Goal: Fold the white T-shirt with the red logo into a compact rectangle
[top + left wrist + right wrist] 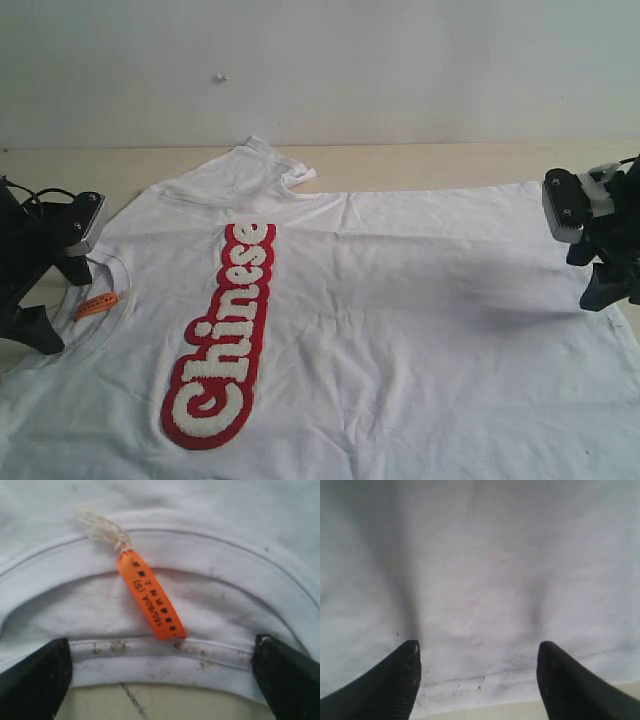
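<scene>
Lying flat, the white T-shirt (400, 300) has its red logo (222, 335) toward seven o'clock. At nine o'clock the left gripper (160, 650) is spread wide by the collar (210, 560); at three o'clock, the right gripper (477, 652) is part open by the hem.

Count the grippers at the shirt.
2. The left gripper is at the collar, by the orange tag; the right gripper is at the hem, on the opposite end. Both are open.

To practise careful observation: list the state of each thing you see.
white T-shirt, spread out unfolded, front up.
red logo, face up, uncovered.
orange neck tag, lying across collar.
left end effector, open at collar.
right end effector, open at hem.
</scene>
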